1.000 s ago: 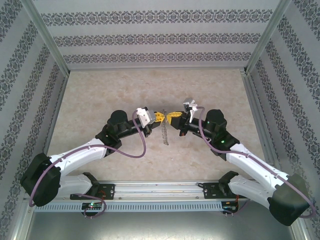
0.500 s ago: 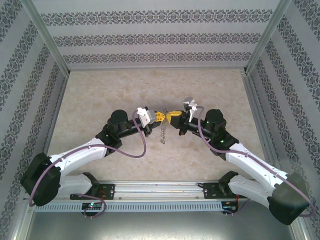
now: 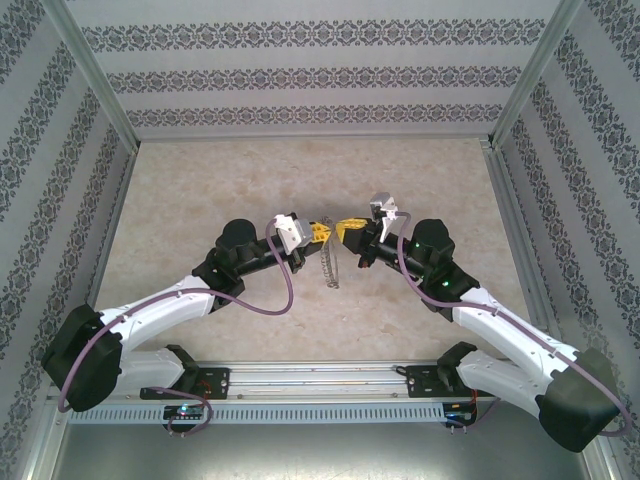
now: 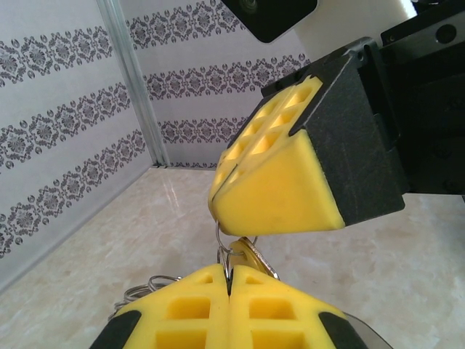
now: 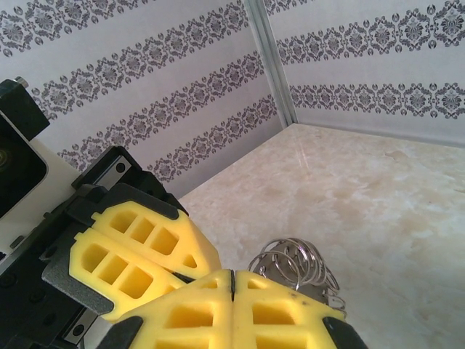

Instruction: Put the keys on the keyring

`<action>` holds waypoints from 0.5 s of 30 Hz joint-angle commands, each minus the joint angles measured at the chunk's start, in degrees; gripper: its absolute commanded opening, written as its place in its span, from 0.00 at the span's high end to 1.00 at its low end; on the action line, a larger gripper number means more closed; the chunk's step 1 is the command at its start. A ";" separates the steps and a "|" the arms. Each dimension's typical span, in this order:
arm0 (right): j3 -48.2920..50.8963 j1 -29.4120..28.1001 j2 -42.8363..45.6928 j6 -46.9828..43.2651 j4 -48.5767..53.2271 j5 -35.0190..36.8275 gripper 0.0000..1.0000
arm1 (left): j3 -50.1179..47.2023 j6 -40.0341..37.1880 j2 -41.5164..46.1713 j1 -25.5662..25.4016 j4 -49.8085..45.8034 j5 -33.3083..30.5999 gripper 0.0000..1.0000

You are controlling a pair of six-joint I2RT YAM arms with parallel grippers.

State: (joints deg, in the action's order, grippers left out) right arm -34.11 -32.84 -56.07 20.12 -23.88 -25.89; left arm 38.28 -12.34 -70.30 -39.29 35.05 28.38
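Since the left tool (image 3: 318, 234) pinches the keyring (image 3: 330, 266), it hangs free while the right tool (image 3: 346, 231), pressed together, meets its wire.

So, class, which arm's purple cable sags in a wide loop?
The left arm: its purple cable droops clear of the wrist; the right arm's hugs it.

The top camera looks down from far above the keyring (image 3: 328, 262); both wrist cameras face it close-up from opposite sides.
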 commanded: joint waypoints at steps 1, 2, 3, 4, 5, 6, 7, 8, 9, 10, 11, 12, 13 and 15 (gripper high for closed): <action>0.26 0.84 -0.15 -0.62 -3.46 3.03 1.00 | 1.53 0.67 0.52 -1.41 1.98 2.58 1.00; 0.34 0.93 -0.28 -0.62 -3.32 3.03 1.00 | 1.37 0.71 0.53 -1.41 2.15 2.36 1.00; 0.51 0.97 -0.38 -0.62 -3.29 3.18 1.00 | 1.24 0.81 0.60 -1.38 2.48 2.11 1.00; 0.70 1.13 -0.59 -0.49 -3.30 3.13 1.00 | 1.09 0.99 0.66 -1.41 3.01 1.95 1.00; 0.86 1.28 -0.80 -0.27 -3.29 2.92 1.00 | 0.80 1.34 0.61 -1.41 3.78 1.80 1.00; 0.96 1.42 -1.02 -0.09 -3.36 2.63 1.00 | 0.68 1.59 0.64 -1.41 4.45 1.60 1.00; 1.06 1.53 -1.19 0.16 -3.37 2.32 1.00 | 0.44 1.77 0.66 -1.41 5.24 1.38 1.00; 1.10 1.57 -1.44 0.27 -3.31 1.93 1.00 | 0.25 2.00 0.57 -1.41 5.91 1.18 1.00; 1.14 1.64 -1.58 0.36 -3.26 1.58 1.00 | 0.00 2.29 0.57 -1.41 6.69 1.01 1.00; 1.15 1.72 -1.82 0.55 -3.15 1.15 1.00 | -0.20 2.53 0.52 -1.40 7.44 0.85 1.00; 1.15 1.79 -1.97 0.70 -3.05 0.77 1.00 | -0.30 2.75 0.50 -1.41 8.10 0.66 1.00; 1.24 1.78 -2.03 0.83 -3.07 0.51 1.00 | -0.48 2.91 0.50 -1.41 8.55 0.53 1.00; 1.37 1.96 -2.17 0.95 -3.07 0.19 1.00 | -0.58 3.09 0.36 -1.41 9.09 0.27 1.00; 1.50 2.12 -2.24 1.29 -3.10 -0.35 1.00 | -0.82 3.59 0.13 -1.41 10.10 0.18 1.00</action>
State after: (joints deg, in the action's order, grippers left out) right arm -33.43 -31.97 -57.80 20.84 -25.41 -26.70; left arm 37.95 -10.44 -70.48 -39.35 37.39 26.89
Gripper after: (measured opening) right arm 0.065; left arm 0.053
